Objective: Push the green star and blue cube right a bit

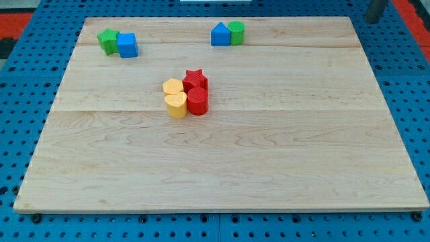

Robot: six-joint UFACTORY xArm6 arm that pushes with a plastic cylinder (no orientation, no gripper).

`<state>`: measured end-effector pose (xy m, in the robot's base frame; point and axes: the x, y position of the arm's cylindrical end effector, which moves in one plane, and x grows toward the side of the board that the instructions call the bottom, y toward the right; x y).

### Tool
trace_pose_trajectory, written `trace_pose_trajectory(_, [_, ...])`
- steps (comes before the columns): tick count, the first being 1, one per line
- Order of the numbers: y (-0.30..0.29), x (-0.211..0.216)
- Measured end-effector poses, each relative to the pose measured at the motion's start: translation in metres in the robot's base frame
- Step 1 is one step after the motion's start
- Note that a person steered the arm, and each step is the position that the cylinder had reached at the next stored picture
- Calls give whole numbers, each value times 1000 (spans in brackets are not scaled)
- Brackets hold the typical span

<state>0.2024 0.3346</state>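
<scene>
The green star point(106, 40) and the blue cube point(127, 45) sit touching each other near the top left corner of the wooden board point(222, 168), star on the left, cube on the right. My tip point(371, 20) shows at the view's top right, just off the board's top right corner and far from both blocks.
A blue house-shaped block point(220, 34) and a green cylinder point(236, 32) touch each other at top centre. A cluster sits mid-board: a red star point(195, 79), a red cylinder point(197, 101), a yellow block point(173, 87) and a yellow heart point(177, 105). Blue pegboard surrounds the board.
</scene>
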Motion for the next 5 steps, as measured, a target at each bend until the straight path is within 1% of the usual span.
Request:
trace_pose_trajectory(2, [5,2])
trace_pose_trajectory(3, [-10,2])
trace_pose_trajectory(4, [-50,16])
trace_pose_trajectory(5, [-84,61])
